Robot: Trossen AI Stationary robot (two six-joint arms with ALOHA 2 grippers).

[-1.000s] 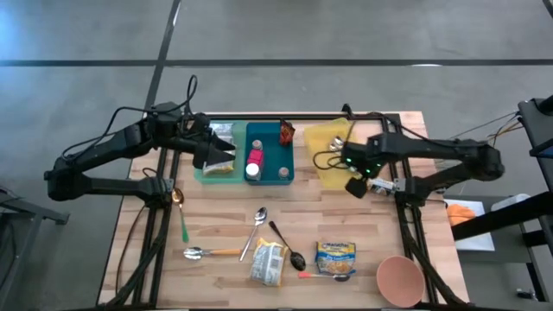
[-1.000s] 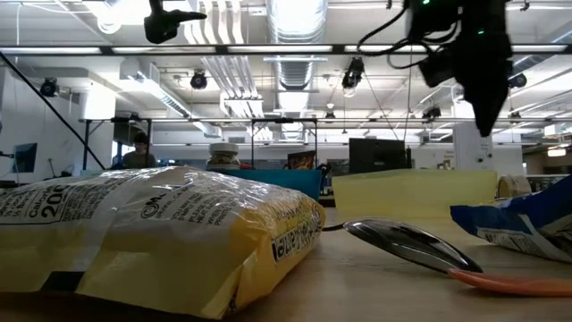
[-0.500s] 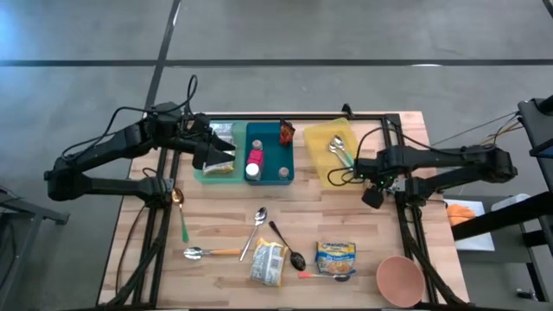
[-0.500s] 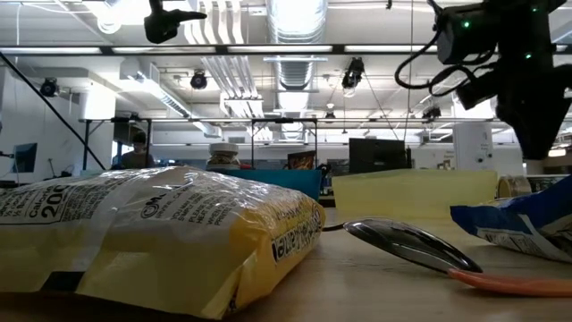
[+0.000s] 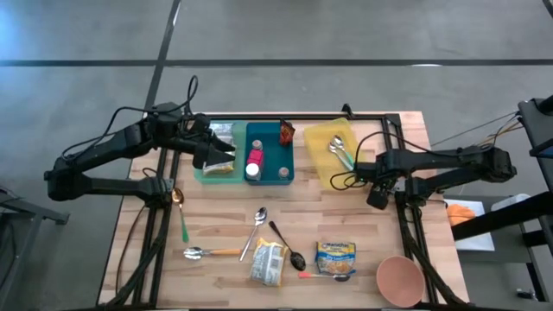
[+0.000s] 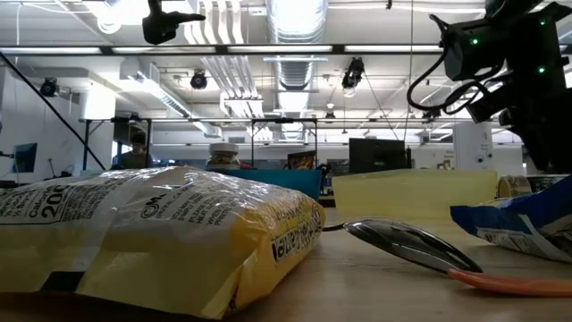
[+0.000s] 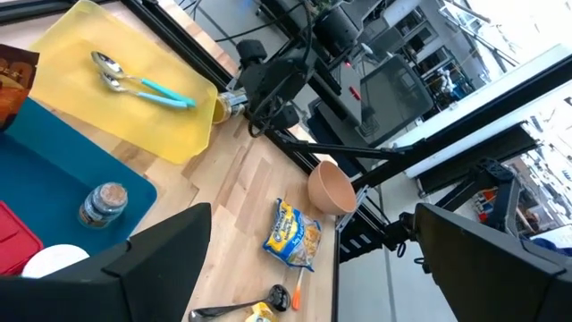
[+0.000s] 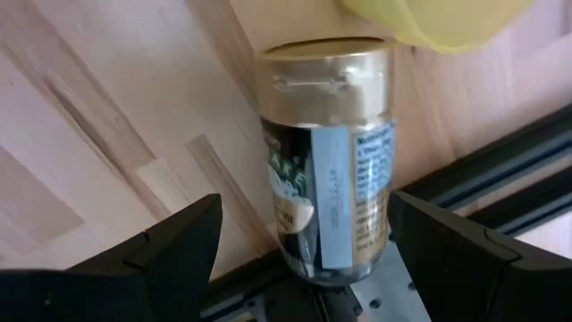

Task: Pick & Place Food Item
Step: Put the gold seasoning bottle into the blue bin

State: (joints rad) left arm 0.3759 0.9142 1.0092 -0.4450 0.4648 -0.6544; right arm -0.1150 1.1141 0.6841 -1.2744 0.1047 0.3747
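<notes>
High view: the wooden table (image 5: 285, 216) carries a light green bin (image 5: 206, 154), a teal bin (image 5: 275, 160) and a yellow tray (image 5: 327, 155) along its far edge. The left gripper (image 5: 212, 154) hovers over the green bin, beside the teal bin, which holds a red-and-white bottle (image 5: 254, 162). The right gripper (image 5: 377, 194) is positioned at the table's right edge, just beside the near corner of the yellow tray; the tray holds two spoons with a light blue handle (image 5: 340, 151). Nearer the front lie a yellow food bag (image 5: 269, 262), a blue-and-yellow snack packet (image 5: 335, 254), several loose spoons (image 5: 256, 230) and a pink bowl (image 5: 400, 279). Low view: the yellow food bag (image 6: 152, 233) fills the left foreground, a spoon bowl (image 6: 407, 243) rests on the table beside it, and the right arm (image 6: 523, 72) hangs at the upper right; its fingertips are in view near the right frame edge. Left wrist view: the left gripper's fingers (image 7: 165, 255) are spread wide with nothing between them; beyond them appear the yellow tray (image 7: 134, 89), the snack packet (image 7: 295, 237) and the pink bowl (image 7: 331, 185). Right wrist view: the right gripper's fingers (image 8: 179, 241) stand apart on either side of a small jar with a gold lid and printed label (image 8: 331, 156), which lies on the wood against the table's dark edge rail, just beside the yellow tray corner (image 8: 429, 18); neither finger touches the jar.
</notes>
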